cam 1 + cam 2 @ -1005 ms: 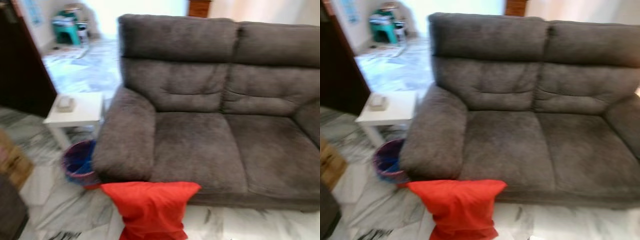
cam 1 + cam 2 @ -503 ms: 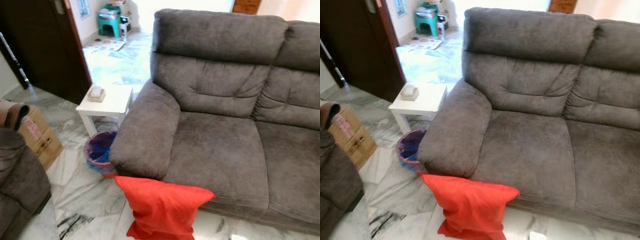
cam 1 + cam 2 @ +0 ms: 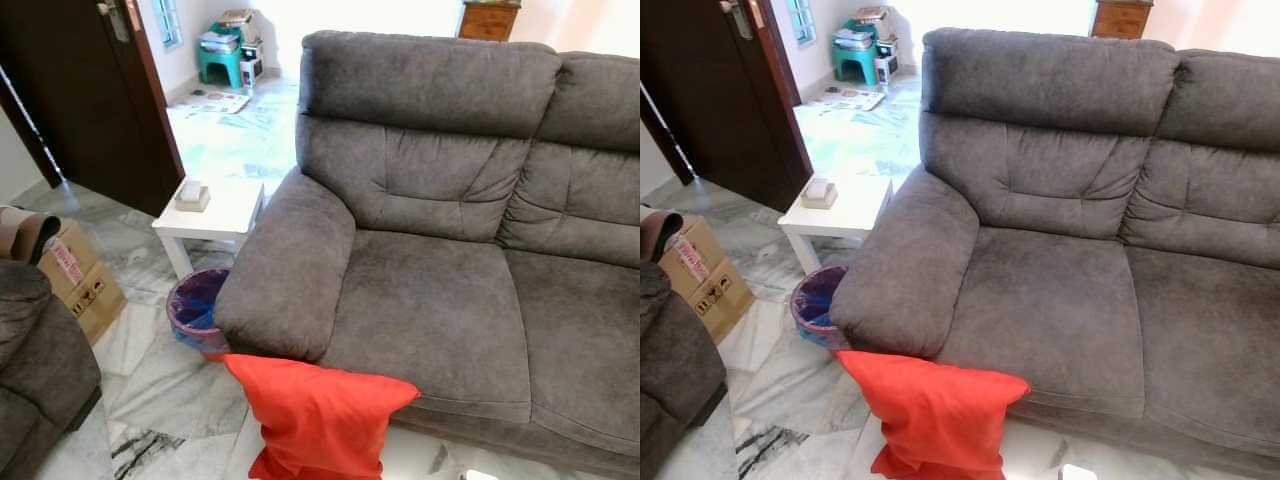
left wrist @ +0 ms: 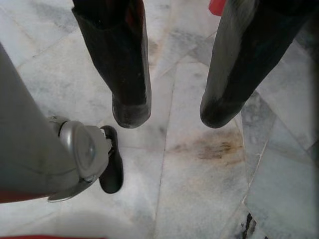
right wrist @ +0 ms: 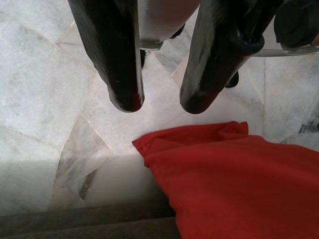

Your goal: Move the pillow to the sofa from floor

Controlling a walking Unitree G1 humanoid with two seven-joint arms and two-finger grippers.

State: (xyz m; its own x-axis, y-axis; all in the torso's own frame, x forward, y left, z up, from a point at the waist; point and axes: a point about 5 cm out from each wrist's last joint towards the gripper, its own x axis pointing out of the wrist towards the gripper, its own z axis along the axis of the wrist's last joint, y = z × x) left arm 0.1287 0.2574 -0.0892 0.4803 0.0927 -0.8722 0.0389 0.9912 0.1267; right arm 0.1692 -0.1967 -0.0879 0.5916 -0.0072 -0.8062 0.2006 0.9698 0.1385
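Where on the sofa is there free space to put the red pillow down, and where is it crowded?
Both seat cushions of the sofa are bare, from the left armrest across to the right edge of view. The red pillow leans against the sofa front, on the floor. It is crowded beside the armrest: a white side table and a bin.

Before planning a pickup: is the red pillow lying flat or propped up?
Propped up: the red pillow stands on the marble floor, leaning against the front of the grey sofa below its armrest.

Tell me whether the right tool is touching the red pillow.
Apart. The right wrist view shows the right tool hanging open above bare marble, with floor visible between its fingertips and the red pillow.
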